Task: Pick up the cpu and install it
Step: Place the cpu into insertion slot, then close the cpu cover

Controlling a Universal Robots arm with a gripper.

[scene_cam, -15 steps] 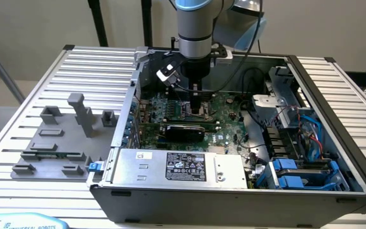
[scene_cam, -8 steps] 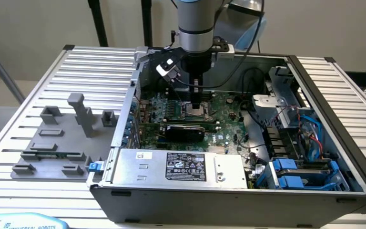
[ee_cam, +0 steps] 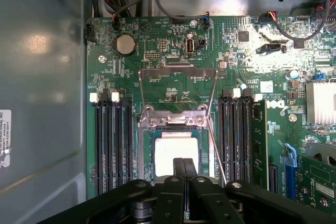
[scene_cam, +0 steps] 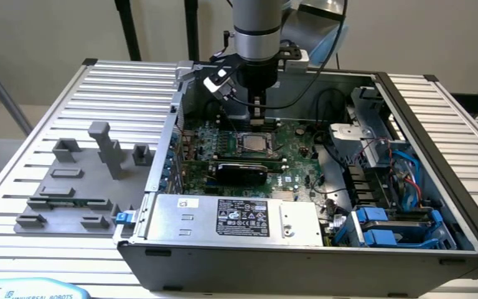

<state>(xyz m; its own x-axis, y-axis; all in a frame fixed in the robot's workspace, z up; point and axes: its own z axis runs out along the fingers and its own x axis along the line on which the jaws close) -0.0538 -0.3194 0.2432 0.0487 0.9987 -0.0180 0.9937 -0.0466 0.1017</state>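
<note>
CPU (ee_cam: 177,153) is lying flat in the socket (ee_cam: 148,145) on the green motherboard (ee_cam: 131,72), its pale metal top facing up and sitting square within the socket's border. The gripper (ee_cam: 184,167) is hanging directly over the socket, its two slim black fingers (ee_cam: 179,169) pressed together with no gap showing between them and nothing pinched in there. Their tips are sitting over the CPU's top; whether they are actually touching it, I cannot tell. The socket's metal load frame (ee_cam: 178,70) is standing swung up and open from one edge of the socket, leaving the chip uncovered. Black memory slots (ee_cam: 113,140) are running along both sides of the socket. In the exterior view, the arm is reaching straight down into the open computer case (scene_cam: 438,124) above the socket, the grey power-supply box (scene_cam: 222,218) is lying on the camera's side of the socket, and a grey fixture tray (scene_cam: 65,187) is sitting outside the case, well off to the exterior view's left of the socket.
</note>
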